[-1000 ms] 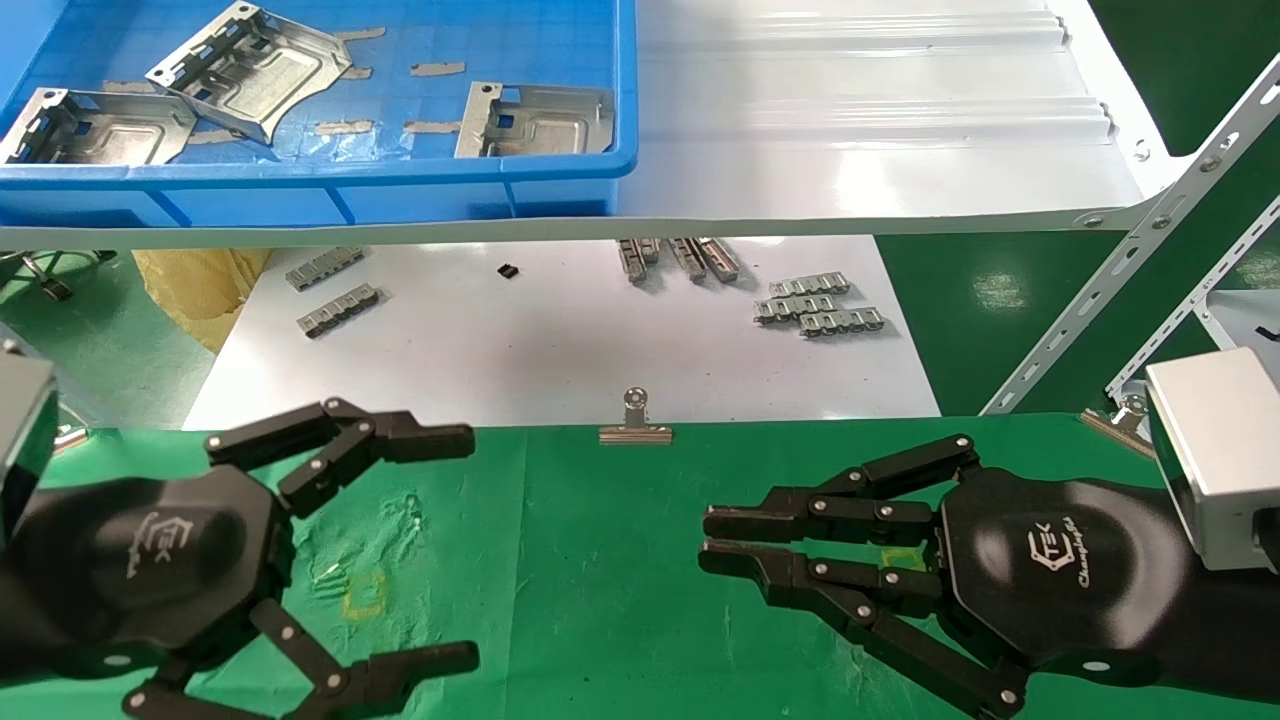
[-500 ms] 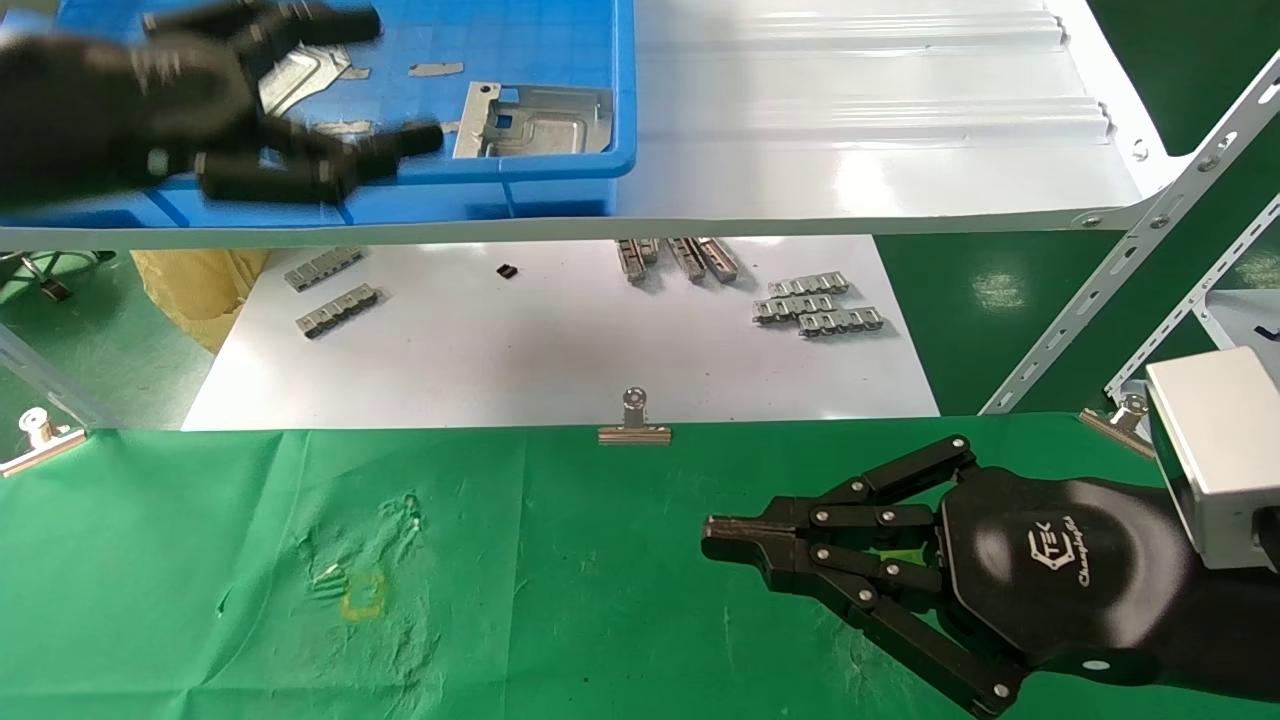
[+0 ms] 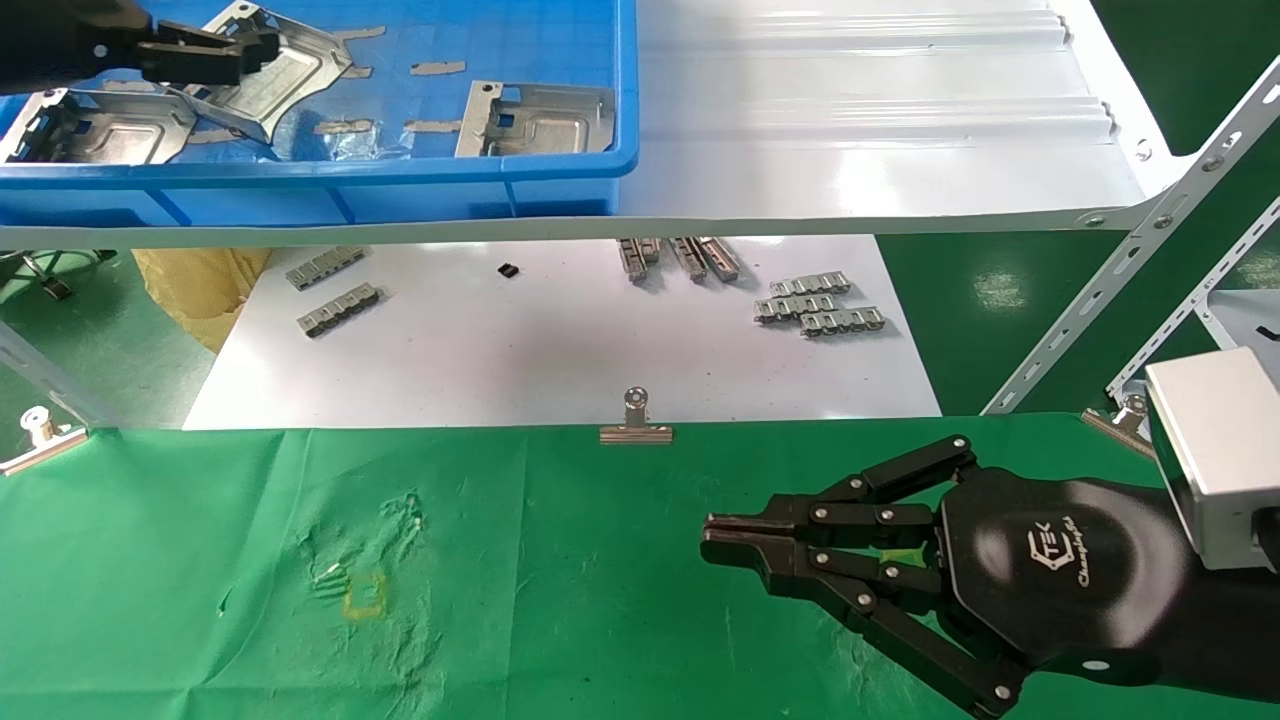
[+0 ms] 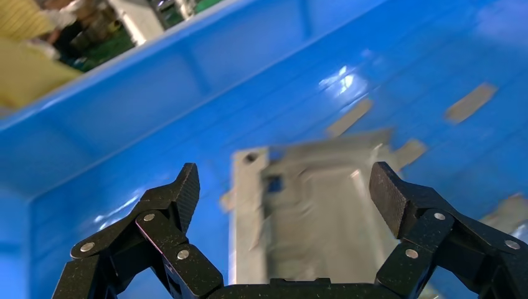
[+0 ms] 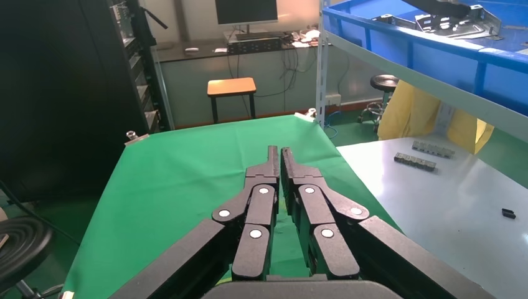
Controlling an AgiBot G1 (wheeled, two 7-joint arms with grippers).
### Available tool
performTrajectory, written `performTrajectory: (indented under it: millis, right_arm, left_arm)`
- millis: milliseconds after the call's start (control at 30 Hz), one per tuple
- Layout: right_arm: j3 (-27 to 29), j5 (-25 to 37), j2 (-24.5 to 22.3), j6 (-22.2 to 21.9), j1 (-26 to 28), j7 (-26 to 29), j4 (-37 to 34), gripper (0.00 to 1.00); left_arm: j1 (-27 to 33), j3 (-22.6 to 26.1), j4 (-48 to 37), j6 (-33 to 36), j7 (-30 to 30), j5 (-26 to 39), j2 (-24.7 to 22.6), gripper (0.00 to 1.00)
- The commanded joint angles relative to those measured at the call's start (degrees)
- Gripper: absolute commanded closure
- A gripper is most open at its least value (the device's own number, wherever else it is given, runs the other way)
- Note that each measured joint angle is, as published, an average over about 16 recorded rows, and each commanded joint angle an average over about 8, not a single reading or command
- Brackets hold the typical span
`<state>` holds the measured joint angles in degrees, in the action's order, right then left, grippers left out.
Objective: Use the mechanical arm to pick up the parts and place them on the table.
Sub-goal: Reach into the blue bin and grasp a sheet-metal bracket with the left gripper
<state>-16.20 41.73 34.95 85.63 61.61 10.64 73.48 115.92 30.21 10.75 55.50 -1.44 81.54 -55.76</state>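
Observation:
Three silver parts lie in the blue bin (image 3: 400, 190) on the shelf: one at the far left (image 3: 100, 128), one tilted beside it (image 3: 290, 75), one at the right (image 3: 535, 120). My left gripper (image 3: 240, 52) hovers over the bin's left end, above the tilted part. In the left wrist view it (image 4: 286, 190) is open and empty, with a blurred part (image 4: 311, 212) on the bin floor between and beyond its fingertips. My right gripper (image 3: 715, 535) is shut and empty, high over the green table cloth (image 3: 560, 620); it also shows in the right wrist view (image 5: 278, 152).
The white shelf (image 3: 850, 150) overhangs a white board (image 3: 560, 360) with small grey notched strips (image 3: 820, 305). A binder clip (image 3: 635, 425) sits at the cloth's far edge. A yellow square outline (image 3: 363, 597) marks the cloth. Slanted perforated rails (image 3: 1130, 270) stand at the right.
My left arm rose from the green cloth to the blue bin and moved left and deeper over the parts. My right gripper's fingers closed together and the arm stayed in place.

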Motion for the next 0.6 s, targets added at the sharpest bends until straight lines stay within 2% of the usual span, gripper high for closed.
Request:
performTrajectory:
  millis: [33, 300, 600]
  right_arm:
    - [-0.01, -0.01, 0.00, 0.00, 0.00, 0.00, 0.00, 0.00]
    - [-0.04, -0.03, -0.02, -0.02, 0.01, -0.02, 0.00, 0.00]
    - [-0.08, -0.05, -0.03, -0.03, 0.02, -0.04, 0.00, 0.00]
  left_arm:
    - [1.43, 0.80, -2.43, -0.85, 0.49, 1.41, -0.23, 1.00]
    - [2.46, 1.13, -7.63, -4.38, 0.51, 2.08, -1.52, 1.00]
    - [1.93, 0.19, -9.72, -7.74, 0.71, 0.78, -2.38, 1.00]
